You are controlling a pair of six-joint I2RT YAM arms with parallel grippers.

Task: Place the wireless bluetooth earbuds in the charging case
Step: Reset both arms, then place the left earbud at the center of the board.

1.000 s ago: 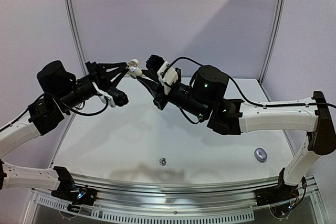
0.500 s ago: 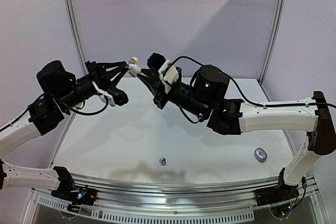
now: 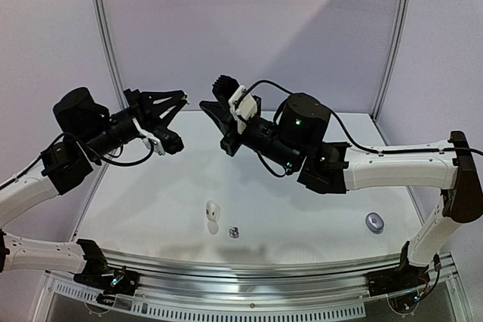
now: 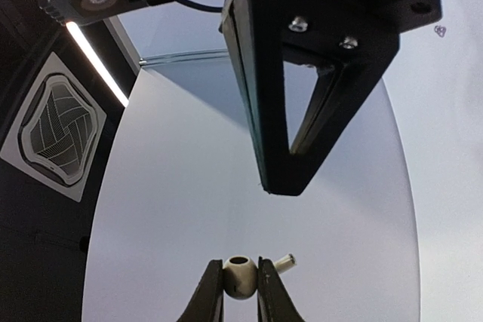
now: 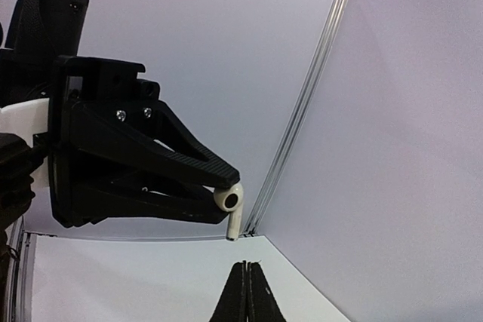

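**A:** Where is the earbud right now?

**B:** A white earbud (image 4: 240, 278) is pinched in the left gripper (image 3: 179, 99). The round bulb sits between the fingertips and the stem pokes out to one side. It hangs high above the desk (image 3: 302, 186) with nothing under it.

**A:** And the other arm?

**B:** The right gripper (image 3: 204, 103) is closed flat, fingers pressed together with nothing between them. Its tip points at the left one, near but not touching.

**A:** Why hold the earbud up in the air like that?

**B:** My guess is that the two grippers face each other to pass or turn it, so the stem can lead into a case. The hold is only on the glossy bulb, so I'd judge it could slip easily.

**A:** Is the charging case in view?

**B:** I can't say for sure, since nothing shows clearly enough to name as the case. A grey oval piece (image 3: 374, 222) lies on the right side of the desk towards its near edge. It's too small to tell what it is.

A white piece (image 3: 212, 210) lies near the front middle, and a small dark-grey piece (image 3: 234, 231) is just beside it. I can't make out what the white one is, or the small piece's shape.

**A:** Anything else hard to see?

**B:** From above, the held earbud is barely visible against the black fingers. Only the wrist views show it clearly.
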